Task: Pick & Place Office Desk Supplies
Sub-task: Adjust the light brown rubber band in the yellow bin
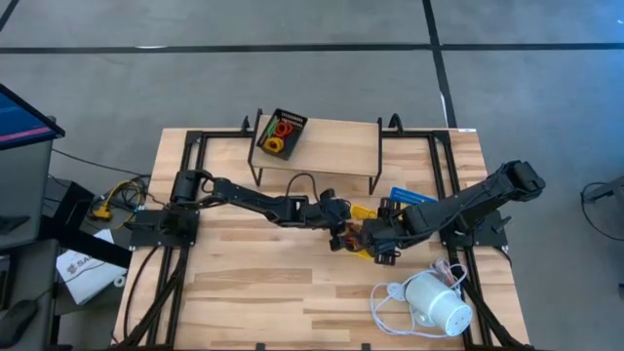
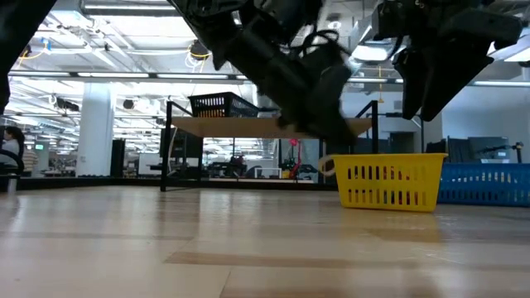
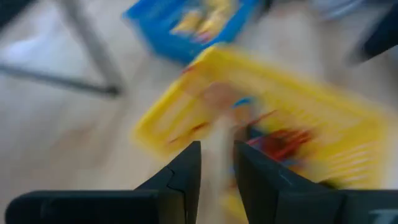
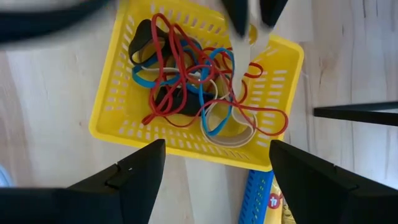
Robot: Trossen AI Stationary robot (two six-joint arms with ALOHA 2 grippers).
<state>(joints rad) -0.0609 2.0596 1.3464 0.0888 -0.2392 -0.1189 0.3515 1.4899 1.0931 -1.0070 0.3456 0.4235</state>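
While both arms (image 1: 292, 207) meet, fingers (image 4: 143, 171) straddle the yellow tray (image 4: 118, 109).

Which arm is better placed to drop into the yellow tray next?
Left, probably. The left gripper is already over the yellow tray with a pale band hanging from its fingers. The right gripper hovers open above the tray, empty.

Yellow tray (image 4: 118, 93): perforated plastic, matt. Rubber bands (image 4: 186, 81): thin, smooth rubber. Table (image 1: 273, 292): pale wood, smooth finish.
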